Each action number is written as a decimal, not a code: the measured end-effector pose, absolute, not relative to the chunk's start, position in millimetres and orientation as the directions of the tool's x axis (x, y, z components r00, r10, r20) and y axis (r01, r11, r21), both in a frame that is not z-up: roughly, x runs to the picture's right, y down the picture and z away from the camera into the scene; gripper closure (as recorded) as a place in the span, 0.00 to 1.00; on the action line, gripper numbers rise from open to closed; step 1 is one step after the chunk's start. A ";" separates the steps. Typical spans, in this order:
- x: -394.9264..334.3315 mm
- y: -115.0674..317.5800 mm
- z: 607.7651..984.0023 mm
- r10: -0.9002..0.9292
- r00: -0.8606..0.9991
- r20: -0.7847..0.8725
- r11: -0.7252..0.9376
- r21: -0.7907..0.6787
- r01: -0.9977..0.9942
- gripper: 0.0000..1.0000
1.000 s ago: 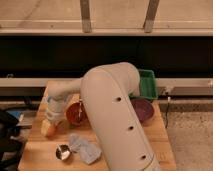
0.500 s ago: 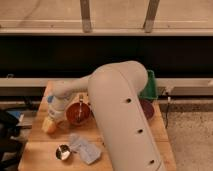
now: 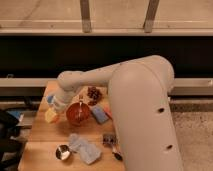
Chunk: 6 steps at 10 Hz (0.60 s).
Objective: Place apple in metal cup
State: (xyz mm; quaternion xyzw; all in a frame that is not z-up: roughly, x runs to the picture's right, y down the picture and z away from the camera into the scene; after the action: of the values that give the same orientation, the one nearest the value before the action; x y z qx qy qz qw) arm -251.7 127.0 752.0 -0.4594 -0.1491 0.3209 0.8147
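The apple (image 3: 50,116) is a small yellow-orange fruit at the left side of the wooden table (image 3: 40,137), just left of the orange bowl. My gripper (image 3: 54,110) reaches down from the white arm (image 3: 135,100) and is shut on the apple, holding it well above the table. The metal cup (image 3: 62,152) is small and shiny with a dark inside. It stands near the table's front left, below and a little right of the gripper, apart from it.
An orange bowl (image 3: 77,113) stands right of the gripper. A dark brown-red clustered lump (image 3: 93,93) lies behind it and a blue sponge (image 3: 100,114) to its right. A crumpled pale cloth (image 3: 84,148) lies beside the metal cup, and a small dark object (image 3: 109,138) lies further right.
The gripper has lifted a little with the apple in it, away from the front edge. The arm has swung further across the table's right side.
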 end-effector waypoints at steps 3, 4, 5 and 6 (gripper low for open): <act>-218.4 131.3 728.4 0.677 0.736 -0.027 0.379 -0.844 -0.380 1.00; -208.6 133.9 721.6 0.674 0.738 -0.024 0.378 -0.847 -0.372 1.00; -198.5 141.2 709.6 0.659 0.752 -0.020 0.379 -0.855 -0.355 1.00; -193.3 148.5 698.4 0.648 0.761 -0.019 0.377 -0.861 -0.343 1.00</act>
State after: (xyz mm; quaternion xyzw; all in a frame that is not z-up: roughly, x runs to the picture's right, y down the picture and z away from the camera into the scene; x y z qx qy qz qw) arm -193.3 148.5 698.4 -0.4678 -0.1633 0.3045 0.8135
